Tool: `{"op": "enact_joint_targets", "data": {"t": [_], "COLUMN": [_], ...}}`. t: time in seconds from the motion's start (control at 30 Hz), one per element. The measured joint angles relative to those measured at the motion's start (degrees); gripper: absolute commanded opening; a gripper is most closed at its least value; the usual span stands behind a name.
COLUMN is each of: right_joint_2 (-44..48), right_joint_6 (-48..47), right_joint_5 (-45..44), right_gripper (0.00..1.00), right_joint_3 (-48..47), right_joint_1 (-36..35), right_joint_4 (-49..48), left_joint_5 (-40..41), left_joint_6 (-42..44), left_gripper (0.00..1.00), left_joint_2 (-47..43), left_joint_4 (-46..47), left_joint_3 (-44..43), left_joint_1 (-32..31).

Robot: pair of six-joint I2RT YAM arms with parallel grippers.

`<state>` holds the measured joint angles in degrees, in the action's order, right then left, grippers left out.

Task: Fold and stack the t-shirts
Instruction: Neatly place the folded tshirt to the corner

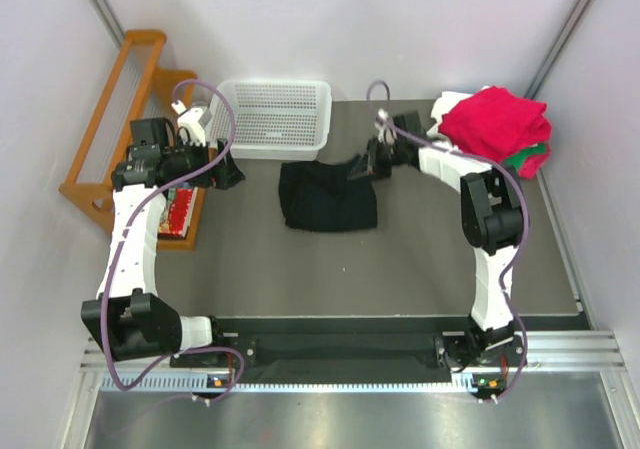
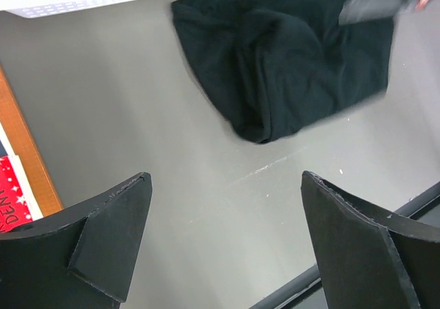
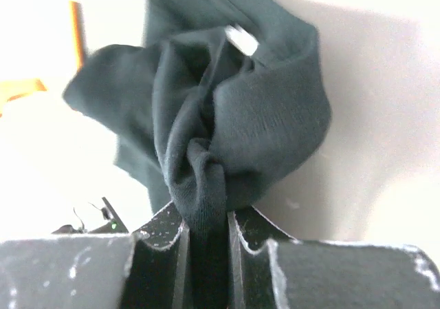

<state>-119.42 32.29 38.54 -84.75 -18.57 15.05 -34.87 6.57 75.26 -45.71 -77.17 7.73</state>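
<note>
The black t-shirt (image 1: 328,195) lies bunched on the grey table (image 1: 400,269), in front of the white basket. My right gripper (image 1: 362,165) is shut on a fold at its far right corner; the right wrist view shows black cloth (image 3: 234,116) pinched between the fingers (image 3: 161,247). My left gripper (image 1: 228,173) is open and empty, to the left of the shirt and apart from it. The shirt shows at the top of the left wrist view (image 2: 289,61). A red shirt (image 1: 495,121) lies on green (image 1: 528,159) and white (image 1: 446,107) ones at the far right.
A white perforated basket (image 1: 275,117) stands at the back centre. A wooden rack (image 1: 115,109) stands off the table's left edge, with a red packet (image 1: 180,209) inside it. A black rail (image 1: 350,321) runs along the table's near edge.
</note>
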Motion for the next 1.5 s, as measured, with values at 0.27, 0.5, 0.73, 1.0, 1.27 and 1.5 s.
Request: {"op": "enact_joint_targets", "data": {"t": [0.27,0.5,0.73,1.0,1.27,1.5], "right_joint_2": [-8.2,-9.8,-7.8,1.2,-8.5,-13.0], "right_joint_6": [-1.2,8.2,13.9,20.9,25.6,38.2], "right_joint_5": [0.2,0.9,-1.7,1.6,6.3,8.5], "right_gripper": [0.0,0.0,0.0,0.0,0.0,0.0], "right_joint_3": [-44.2,-47.3,-39.6,-28.5,-48.3,-53.7], "right_joint_1": [3.5,22.2,36.5,38.1,32.3,32.9], "right_joint_4": [14.7,11.1,9.6,-0.3,-0.5,-11.5], "left_joint_5": [0.2,0.4,0.0,-0.6,-1.6,-1.7], "left_joint_6": [0.0,0.5,0.5,-0.1,-0.7,-0.7], "left_gripper": [0.94,0.94,0.94,0.94,0.94,0.95], "left_joint_2": [-1.5,-2.5,-2.7,-2.7,-2.6,-2.7], "left_joint_4": [-0.3,-0.8,-0.8,-0.8,-0.7,-0.5], "left_joint_3": [1.2,1.9,3.7,3.7,3.8,6.1], "left_joint_1": [0.0,0.0,0.0,0.0,0.0,0.0]}}
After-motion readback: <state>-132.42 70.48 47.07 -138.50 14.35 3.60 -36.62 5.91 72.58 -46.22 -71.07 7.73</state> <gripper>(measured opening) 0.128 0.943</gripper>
